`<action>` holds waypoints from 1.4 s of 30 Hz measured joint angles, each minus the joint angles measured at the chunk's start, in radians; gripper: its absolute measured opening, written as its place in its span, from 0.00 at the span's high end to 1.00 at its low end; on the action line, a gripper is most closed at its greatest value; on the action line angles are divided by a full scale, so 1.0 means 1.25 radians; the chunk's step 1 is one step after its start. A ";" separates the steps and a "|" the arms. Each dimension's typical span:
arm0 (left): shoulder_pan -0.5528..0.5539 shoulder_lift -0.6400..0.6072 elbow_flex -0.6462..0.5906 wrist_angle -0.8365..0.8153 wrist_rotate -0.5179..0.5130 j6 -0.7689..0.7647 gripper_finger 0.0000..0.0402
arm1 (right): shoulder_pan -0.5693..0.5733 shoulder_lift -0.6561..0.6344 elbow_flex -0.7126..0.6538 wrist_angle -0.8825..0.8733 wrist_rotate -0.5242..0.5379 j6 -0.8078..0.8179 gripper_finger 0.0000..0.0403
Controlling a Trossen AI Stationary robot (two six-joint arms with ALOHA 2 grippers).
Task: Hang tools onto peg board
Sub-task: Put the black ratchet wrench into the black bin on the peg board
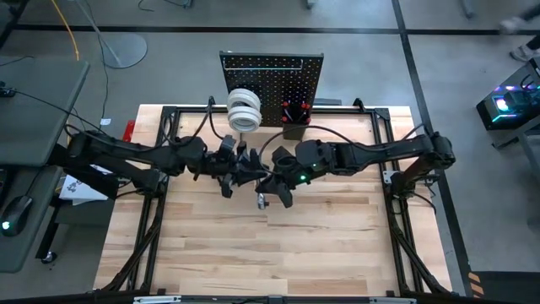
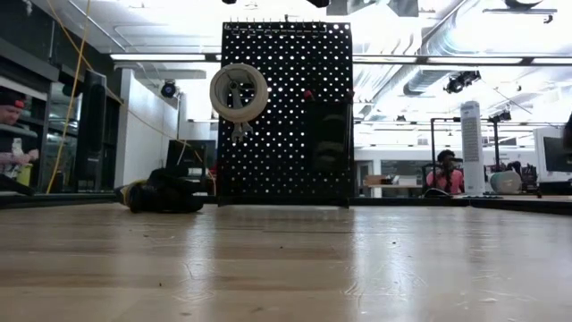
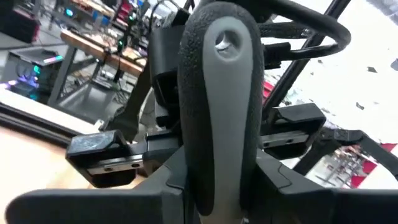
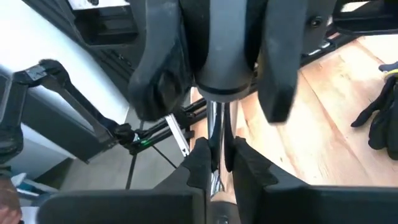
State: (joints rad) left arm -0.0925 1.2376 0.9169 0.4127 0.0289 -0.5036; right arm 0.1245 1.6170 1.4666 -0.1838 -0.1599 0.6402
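Both grippers met above the middle of the table [image 1: 211, 253]. The left gripper [image 3: 217, 205] clasped a tool's grey-and-black handle [image 3: 217, 93]; the right gripper [image 4: 217, 163] pinched its silver shank [image 4: 216, 127], probably a ratchet. The peg board [image 1: 278, 80] stood at the far edge, white tape rolls [image 1: 244, 110] hanging on it

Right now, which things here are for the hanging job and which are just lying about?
Job: peg board, white tape rolls, bin, grey-handled tool, right pincer holding it.
Lying about: black glove, computer mouse.
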 joint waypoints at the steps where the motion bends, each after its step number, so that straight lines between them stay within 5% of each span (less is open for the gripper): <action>1: 0.000 -0.006 0.000 -0.001 -0.009 0.001 0.80 | 0.000 -0.003 0.000 -0.001 0.003 0.004 0.91; 9: 0.047 -0.080 -0.002 -0.163 -0.033 -0.006 0.80 | 0.008 -0.076 0.002 -0.106 0.070 -0.047 0.66; 13: 0.076 -0.125 -0.002 -0.288 -0.012 -0.112 0.80 | 0.012 -0.122 0.002 -0.127 0.115 -0.173 0.59; 22: 0.135 -0.092 -0.001 -0.223 0.049 -0.612 0.80 | 0.056 -0.121 0.001 -0.126 0.341 -0.707 0.57; 30: 0.143 -0.035 0.000 -0.059 0.053 -0.825 0.80 | 0.123 -0.076 0.001 -0.062 0.616 -1.271 0.57; 37: 0.134 -0.004 0.000 -0.012 0.039 -0.884 0.80 | 0.118 -0.036 0.000 0.124 0.636 -1.469 0.57; 42: 0.123 0.002 -0.001 0.010 0.027 -0.897 0.80 | 0.102 -0.026 0.001 0.135 0.585 -1.453 0.57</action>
State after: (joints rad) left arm 0.0616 1.2395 0.9158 0.4257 0.0623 -1.6253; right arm 0.2520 1.5840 1.4673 -0.0146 0.5717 -1.1760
